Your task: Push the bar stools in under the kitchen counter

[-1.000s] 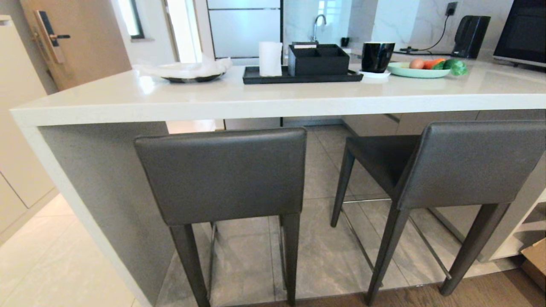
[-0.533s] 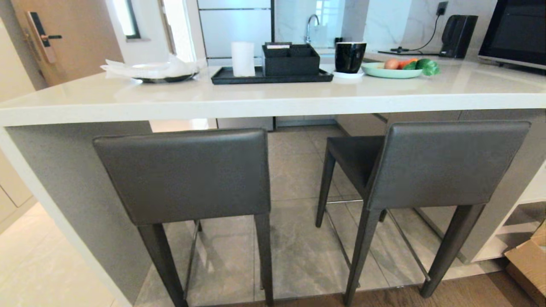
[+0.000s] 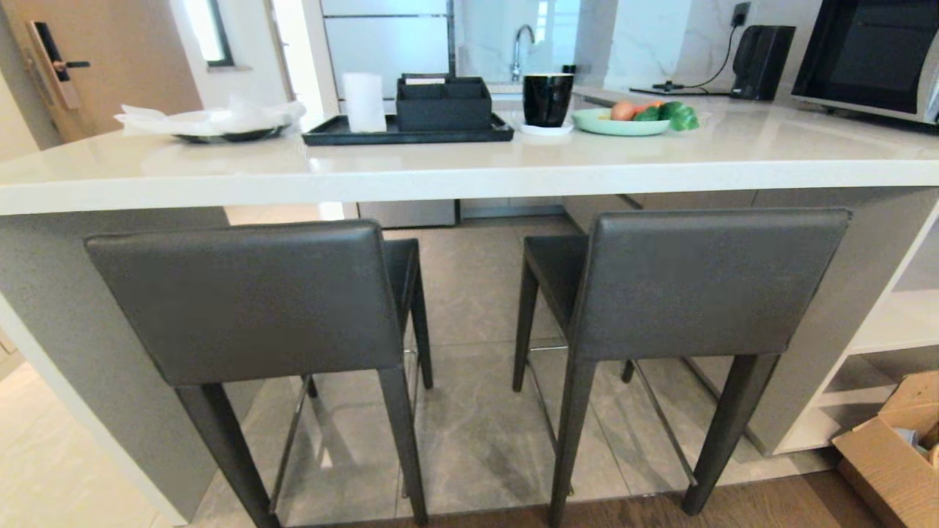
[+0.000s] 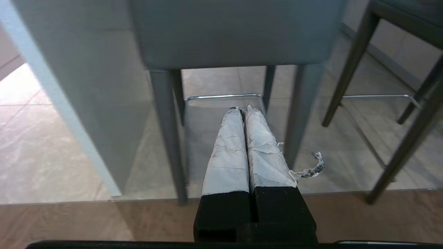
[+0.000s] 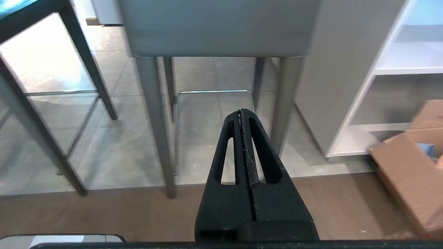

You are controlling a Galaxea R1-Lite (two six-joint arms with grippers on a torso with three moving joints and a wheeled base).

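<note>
Straight ahead of our left gripper (image 4: 242, 110) sat one stool (image 4: 238, 34), fingers pressed together on nothing. Same deal with our right gripper (image 5: 241, 111) and the other stool (image 5: 218, 27), both backrests just outside the counter (image 3: 469, 172) edge.

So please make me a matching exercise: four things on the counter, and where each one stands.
Things:
1. black cup
2. white roll
3. vegetables
4. crumpled paper

Places:
A. on the green plate
B. on the dark dish nearest the door
C. on the black tray
D. on a white saucer

Pairs: 1-D, 2-C, 3-A, 4-B
</note>
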